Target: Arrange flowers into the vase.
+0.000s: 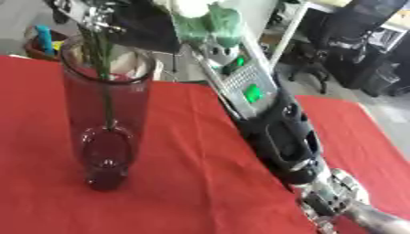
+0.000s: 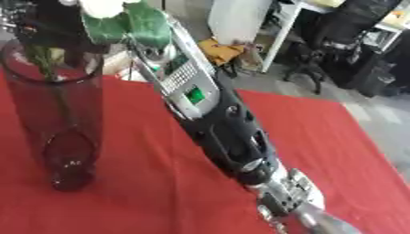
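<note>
A tall purple-tinted glass vase (image 1: 108, 114) stands upright on the red tablecloth (image 1: 188, 183), left of centre. One green stem (image 1: 105, 91) runs down inside it to near the bottom. My right arm (image 1: 280, 132) reaches in from the lower right, diagonally up to the vase mouth. Its hand (image 1: 92, 18) sits over the rim at the top left, fingers curled round the top of the stem. A white flower head (image 2: 104, 5) with green leaves (image 2: 140, 23) shows just beside the wrist, cut off by the top edge. My left hand is not in view.
The red cloth ends at the far edge behind the vase. Beyond it are black office chairs (image 1: 320, 59), a white desk leg (image 1: 290, 27) and a basket holding something blue (image 1: 44, 40) at the far left.
</note>
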Controlling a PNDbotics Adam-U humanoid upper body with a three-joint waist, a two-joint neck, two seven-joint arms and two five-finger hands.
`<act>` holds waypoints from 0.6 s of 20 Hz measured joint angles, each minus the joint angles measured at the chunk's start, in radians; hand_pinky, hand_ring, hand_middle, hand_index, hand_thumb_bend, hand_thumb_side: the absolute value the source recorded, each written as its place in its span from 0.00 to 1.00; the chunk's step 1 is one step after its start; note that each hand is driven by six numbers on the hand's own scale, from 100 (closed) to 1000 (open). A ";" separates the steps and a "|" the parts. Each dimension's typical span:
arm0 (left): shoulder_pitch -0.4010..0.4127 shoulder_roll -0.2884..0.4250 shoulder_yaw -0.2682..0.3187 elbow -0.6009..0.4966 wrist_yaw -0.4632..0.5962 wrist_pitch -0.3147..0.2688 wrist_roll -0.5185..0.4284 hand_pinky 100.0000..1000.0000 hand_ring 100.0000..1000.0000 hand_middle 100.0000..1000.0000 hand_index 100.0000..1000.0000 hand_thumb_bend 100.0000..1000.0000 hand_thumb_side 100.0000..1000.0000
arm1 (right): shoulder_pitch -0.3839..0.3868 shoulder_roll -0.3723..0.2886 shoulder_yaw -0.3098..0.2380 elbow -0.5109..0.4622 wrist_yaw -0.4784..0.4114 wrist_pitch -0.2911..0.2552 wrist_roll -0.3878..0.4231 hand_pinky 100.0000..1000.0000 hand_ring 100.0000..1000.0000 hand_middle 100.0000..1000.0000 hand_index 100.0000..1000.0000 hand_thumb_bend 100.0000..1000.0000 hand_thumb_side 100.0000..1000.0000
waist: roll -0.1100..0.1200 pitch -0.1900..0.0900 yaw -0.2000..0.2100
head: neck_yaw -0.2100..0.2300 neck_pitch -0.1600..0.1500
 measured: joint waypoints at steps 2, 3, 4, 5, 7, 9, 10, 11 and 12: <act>0.000 0.000 0.000 0.000 0.000 0.000 -0.001 0.58 0.40 0.64 0.76 0.02 1.00 | 0.000 0.000 -0.004 0.000 0.005 -0.009 0.035 0.84 0.94 0.00 0.54 0.00 1.00 | 0.000 0.000 0.000 | 0.000 0.000; 0.001 0.000 0.000 0.000 0.000 0.001 -0.002 0.58 0.40 0.64 0.76 0.02 1.00 | 0.000 0.000 -0.005 0.000 0.007 -0.014 0.050 0.84 0.94 0.00 0.54 0.00 1.00 | 0.000 0.000 -0.001 | 0.000 0.000; 0.001 0.000 0.000 0.000 0.000 0.002 -0.002 0.58 0.40 0.64 0.76 0.02 1.00 | 0.000 0.000 -0.007 0.000 0.007 -0.018 0.064 0.84 0.95 0.01 0.55 0.00 1.00 | 0.000 0.000 -0.001 | 0.000 0.000; 0.001 0.000 0.000 0.000 0.000 0.002 -0.003 0.58 0.40 0.64 0.76 0.02 1.00 | 0.000 0.000 -0.010 0.000 0.007 -0.020 0.074 0.84 0.95 0.01 0.55 0.00 1.00 | 0.000 -0.001 -0.002 | 0.000 0.000; 0.002 0.000 0.000 0.000 0.000 0.003 -0.005 0.58 0.40 0.64 0.76 0.02 1.00 | 0.000 0.000 -0.017 0.000 0.006 -0.023 0.089 0.85 0.96 0.02 0.58 0.00 1.00 | 0.000 -0.002 -0.004 | 0.001 0.000; 0.002 0.000 0.000 0.000 0.001 0.003 -0.005 0.58 0.40 0.64 0.76 0.02 1.00 | 0.000 -0.001 -0.022 -0.001 0.000 -0.026 0.100 0.85 0.97 0.03 0.60 0.00 1.00 | 0.001 -0.005 -0.007 | 0.003 0.000; 0.002 0.000 0.000 0.000 0.001 0.003 -0.005 0.58 0.40 0.65 0.76 0.02 1.00 | 0.000 -0.001 -0.023 -0.001 -0.002 -0.028 0.106 0.86 0.97 0.04 0.61 0.00 1.00 | 0.001 -0.006 -0.007 | 0.004 0.000; 0.002 0.000 0.000 0.000 0.001 0.003 -0.005 0.58 0.40 0.65 0.76 0.02 1.00 | 0.000 -0.001 -0.024 -0.003 -0.006 -0.031 0.112 0.86 0.98 0.04 0.63 0.00 1.00 | 0.001 -0.006 -0.008 | 0.006 0.000; 0.003 0.000 0.000 0.000 0.001 0.003 -0.005 0.58 0.40 0.65 0.76 0.02 1.00 | 0.000 -0.001 -0.024 -0.004 -0.008 -0.033 0.119 0.87 0.98 0.05 0.63 0.00 1.00 | 0.002 -0.006 -0.010 | 0.008 0.000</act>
